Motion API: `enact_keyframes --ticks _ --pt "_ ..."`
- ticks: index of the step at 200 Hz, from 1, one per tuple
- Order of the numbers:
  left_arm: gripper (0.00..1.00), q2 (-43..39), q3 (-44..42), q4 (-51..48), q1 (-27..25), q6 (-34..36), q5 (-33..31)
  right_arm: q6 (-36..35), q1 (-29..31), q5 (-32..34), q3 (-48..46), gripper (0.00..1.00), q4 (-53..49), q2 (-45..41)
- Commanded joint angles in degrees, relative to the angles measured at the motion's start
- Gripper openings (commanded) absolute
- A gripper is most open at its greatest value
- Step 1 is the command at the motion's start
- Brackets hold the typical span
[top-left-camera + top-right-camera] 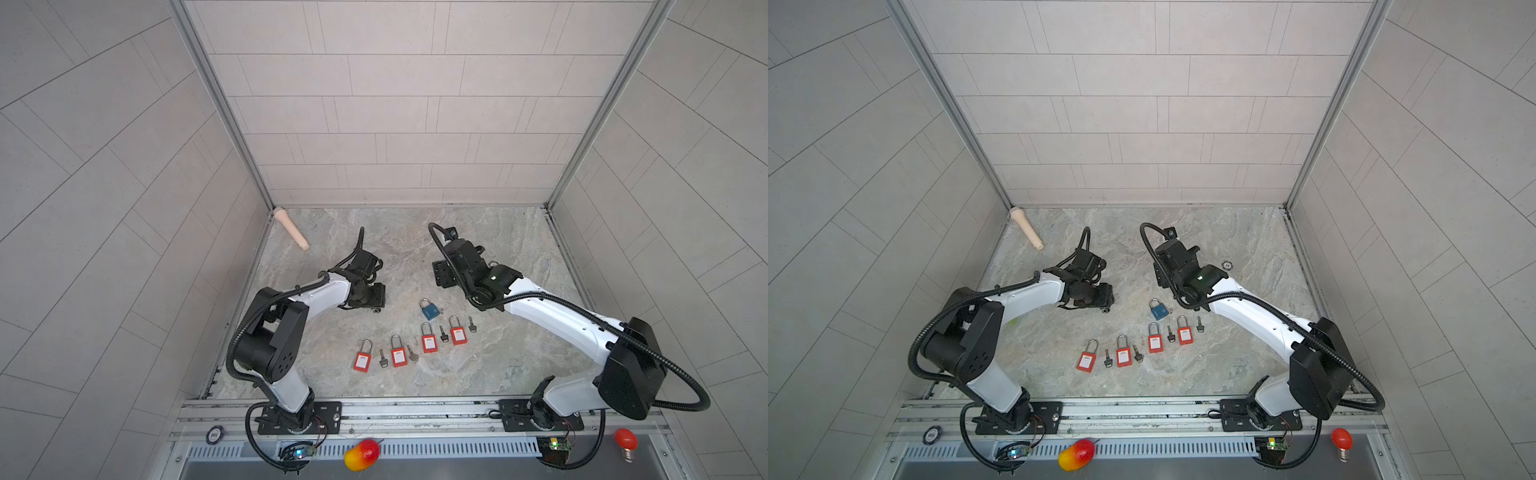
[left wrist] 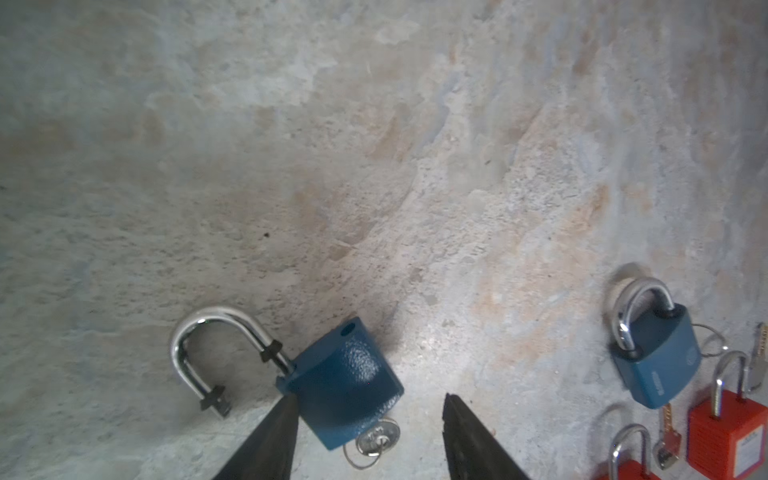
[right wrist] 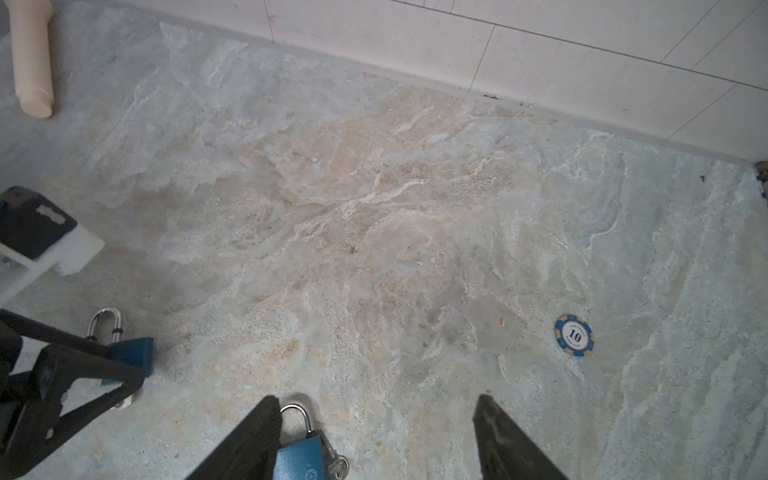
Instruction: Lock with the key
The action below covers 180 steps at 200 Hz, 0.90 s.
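– Two blue locks are logged on the worktop. Which is to be worked?

– The open lock is judged the one: shackle swung clear, key seated in its base. It lies left of centre, farther from the front edge than the red locks. The shut lock lies near the centre, just beyond that row, key beside it.

– Grippers?

– Left gripper is set low over the open lock, jaws fairly wide, nothing clamped. One finger looks to touch a body corner. Right gripper is spread wide and empty, near the shut lock.

– How is the step best done?

– The body should be squared between the left jaws and pinned flat first. The shackle should be swung round until its free leg meets the hole, then pressed home. The key is best turned only afterwards. A corner grip is to be avoided: the body would likely be spun.

– What is given by one view only?

– The open shackle and hole are given by the left wrist view alone. In both top views that lock is hidden under the gripper. The full red row is seen only from above. The chip, right of centre, is read in the right wrist view only.
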Motion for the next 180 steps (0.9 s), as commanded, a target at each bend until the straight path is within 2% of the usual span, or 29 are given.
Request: enact_keyframes --ticks 1,15,36,53,72,96,125,153,180 --pt "0.62 -3.02 1.79 -0.11 -0.24 -0.87 -0.78 -6.14 3.18 2.73 6.99 0.75 -6.81 3.57" --pt "0.62 -5.77 1.7 -0.08 -0.01 -0.21 -2.56 -8.38 5.91 5.64 10.33 0.75 -10.78 6.87" --pt "0.63 -7.36 1.01 -0.09 0.77 -0.82 -5.7 -7.1 7.65 4.74 13.61 0.75 -13.15 11.12" --pt "0.63 -4.72 1.38 -0.18 1.09 0.11 -2.96 -5.6 8.62 3.66 15.5 0.74 -13.49 13.28" --pt "0.63 0.76 4.82 -2.29 1.09 3.18 3.42 -5.12 9.4 2.42 17.23 0.73 -13.88 14.7" --pt "0.63 5.39 6.71 -3.3 0.82 4.55 4.04 -5.22 11.03 3.9 20.47 0.71 -17.64 16.87" --pt "0.63 5.56 6.15 -2.77 0.89 4.86 4.39 -6.31 13.73 9.76 21.19 0.71 -19.96 16.8" --pt "0.63 6.0 4.86 -2.31 0.82 2.17 7.43 -3.97 13.84 10.66 21.73 0.71 -21.76 16.98" --pt "0.63 3.17 1.57 -1.44 0.82 -0.17 8.36 -1.96 13.86 8.68 20.32 0.7 -19.85 15.93"
